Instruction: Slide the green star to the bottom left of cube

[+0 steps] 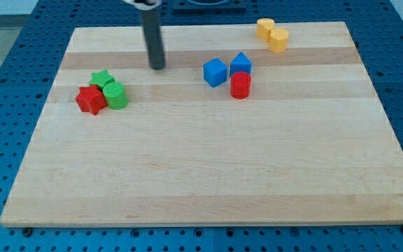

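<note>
The green star [101, 78] lies at the view's left on the wooden board [208, 175]. It touches a red star [90, 100] below it and a green cylinder [116, 95] to its lower right. The blue cube [215, 72] sits near the top middle. My tip [157, 67] stands on the board between the two groups, up and to the right of the green star and left of the blue cube, touching neither.
A second blue block [241, 64] sits right of the cube, with a red cylinder [240, 86] just below it. Two yellow blocks [272, 33] lie near the board's top right edge. Blue perforated table surrounds the board.
</note>
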